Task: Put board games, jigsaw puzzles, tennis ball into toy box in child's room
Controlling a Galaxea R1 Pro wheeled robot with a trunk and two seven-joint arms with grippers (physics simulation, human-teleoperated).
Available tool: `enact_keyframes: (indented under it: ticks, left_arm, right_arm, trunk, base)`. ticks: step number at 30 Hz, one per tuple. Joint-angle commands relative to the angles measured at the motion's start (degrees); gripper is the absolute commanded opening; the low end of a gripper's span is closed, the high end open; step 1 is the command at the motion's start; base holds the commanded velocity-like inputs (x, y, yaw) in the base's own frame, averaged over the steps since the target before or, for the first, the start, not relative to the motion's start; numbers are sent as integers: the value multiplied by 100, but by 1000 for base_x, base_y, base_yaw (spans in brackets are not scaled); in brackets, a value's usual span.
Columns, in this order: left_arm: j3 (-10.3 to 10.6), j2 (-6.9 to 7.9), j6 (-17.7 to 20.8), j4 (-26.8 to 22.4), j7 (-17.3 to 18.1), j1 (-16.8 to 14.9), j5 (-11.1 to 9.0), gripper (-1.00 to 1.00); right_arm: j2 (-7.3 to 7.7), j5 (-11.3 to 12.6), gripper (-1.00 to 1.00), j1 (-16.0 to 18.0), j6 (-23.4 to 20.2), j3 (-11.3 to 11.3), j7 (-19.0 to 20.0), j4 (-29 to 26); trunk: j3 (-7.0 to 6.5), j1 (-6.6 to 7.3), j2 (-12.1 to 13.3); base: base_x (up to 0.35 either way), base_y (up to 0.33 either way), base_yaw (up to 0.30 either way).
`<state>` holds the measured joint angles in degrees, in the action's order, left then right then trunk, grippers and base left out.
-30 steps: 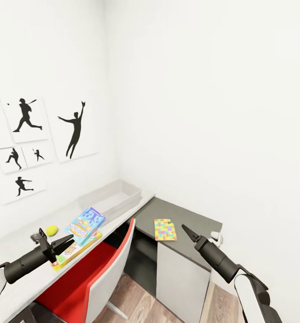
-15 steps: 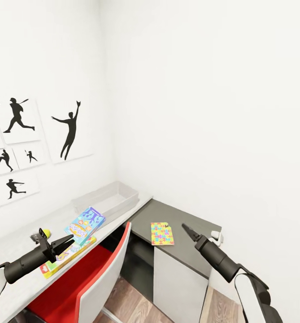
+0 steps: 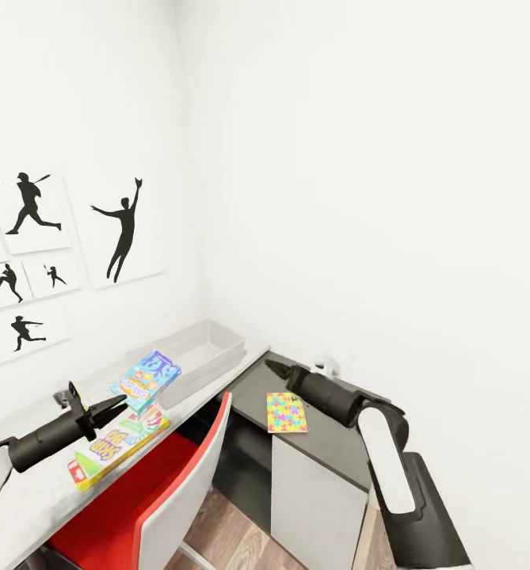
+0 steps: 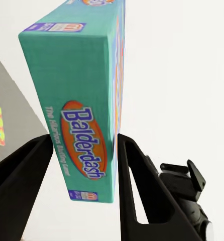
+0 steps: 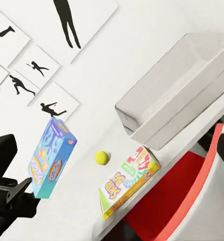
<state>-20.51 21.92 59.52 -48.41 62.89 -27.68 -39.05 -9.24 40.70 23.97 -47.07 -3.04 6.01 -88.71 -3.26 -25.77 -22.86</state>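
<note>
left claw (image 3: 120, 404) grips the balderdash box (image 3: 146, 381) by one narrow end, lifted at lower left of the head view, short of the bin (image 3: 192, 354). stiff, light cardboard; a mid-edge hold would tilt less. right claw's (image 3: 271, 366) state: open, empty.

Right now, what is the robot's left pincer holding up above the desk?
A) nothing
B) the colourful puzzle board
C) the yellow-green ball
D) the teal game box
D: the left pincer grips the teal game box, lifted off the desk; its fingers flank the box.
</note>
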Motion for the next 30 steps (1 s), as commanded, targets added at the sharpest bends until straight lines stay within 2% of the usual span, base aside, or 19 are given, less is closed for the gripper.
enact_keyframes:
  ticks: [1,2,4,5,7,8,11,14,15,18,19,30]
  left_arm:
    - [7,9,48,281,-69,-269,-8,-100]
    - [9,12,48,442,-119,-412,-6,-100]
    - [25,36,48,1125,-370,-1053,22,-100]
    - [27,44,48,1289,-446,-1222,41,-100]
    - [32,70,48,1874,-763,-1830,196,-100]
    - [32,76,48,1996,-838,-1958,249,-100]
    - [30,88,48,2531,-1210,-2600,518,-100]
    - [24,72,48,2884,-1607,-3038,603,-100]
    - [23,66,48,2955,-1715,-3111,611,-100]
    - [1,38,44,3282,-2468,-3410,614,-100]
    - [-1,36,43,3309,-2542,-3433,612,-100]
    - [-11,46,42,3350,-2629,-3472,600,-100]
  right_arm:
    - [-61,-40,100,224,-70,-60,-149,51]
    - [-76,-39,100,334,-92,-86,-229,94]
    - [-76,-36,100,769,-180,-155,-485,358]
    - [-76,-36,100,879,-199,-165,-540,438]
    - [-76,-36,100,1301,-254,-189,-756,798]
    - [-76,-36,100,1389,-262,-192,-811,889]
    - [-76,-35,100,1710,-263,-205,-1101,1211]
    - [-76,-40,100,1797,-244,-211,-1205,1276]
    - [-76,-41,100,1805,-242,-212,-1216,1281]
    - [-76,-46,100,1830,-244,-217,-1252,1315]
    - [-76,-47,100,1830,-250,-219,-1253,1311]
    - [-76,-36,100,1830,-288,-223,-1260,1296]
  trunk:
    - [4,-2,-6]
    - [4,-2,-6]
    - [4,-2,-6]
    - [4,-2,-6]
    - [4,-2,-6]
    - [4,-2,-6]
    - [4,-2,-6]
    - [4,-2,-6]
    - [4,-2,-6]
    - [4,-2,-6]
    - [4,-2,-6]
    - [4,-2,-6]
  base:
    - [0,0,0]
    - [0,0,0]
    - [0,0,0]
    - [0,0,0]
    - [0,0,0]
    - [0,0,0]
    - [0,0,0]
    - [0,0,0]
    - [0,0,0]
    - [0,0,0]
    - [0,0,0]
    - [0,0,0]
